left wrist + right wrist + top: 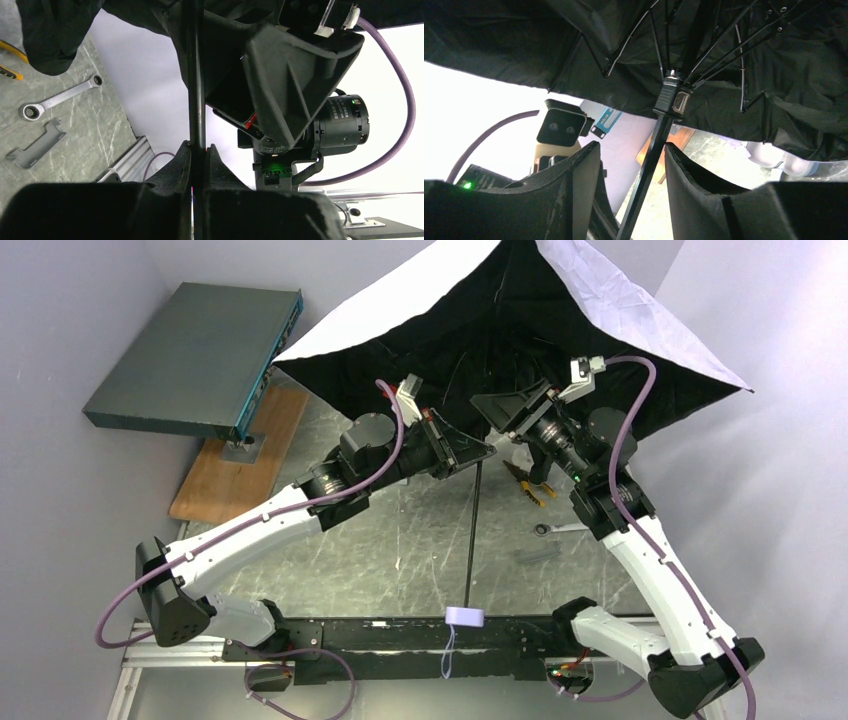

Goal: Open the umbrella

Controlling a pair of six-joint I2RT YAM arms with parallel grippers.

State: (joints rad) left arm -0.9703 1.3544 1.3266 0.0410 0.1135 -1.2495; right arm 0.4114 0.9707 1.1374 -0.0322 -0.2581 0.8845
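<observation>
Mostly done: umbrella canopy spread wide over far side of table, handle at near edge. Left gripper clamped on shaft. Right gripper straddles shaft just below runner, jaws apart, no grip. Left to do, likely: seat runner fully.

Left end effector clamped, right one parted

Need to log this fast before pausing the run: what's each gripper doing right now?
Left gripper: closed on the umbrella shaft.
Right gripper: open, fingers either side of the shaft, not clamped.
</observation>
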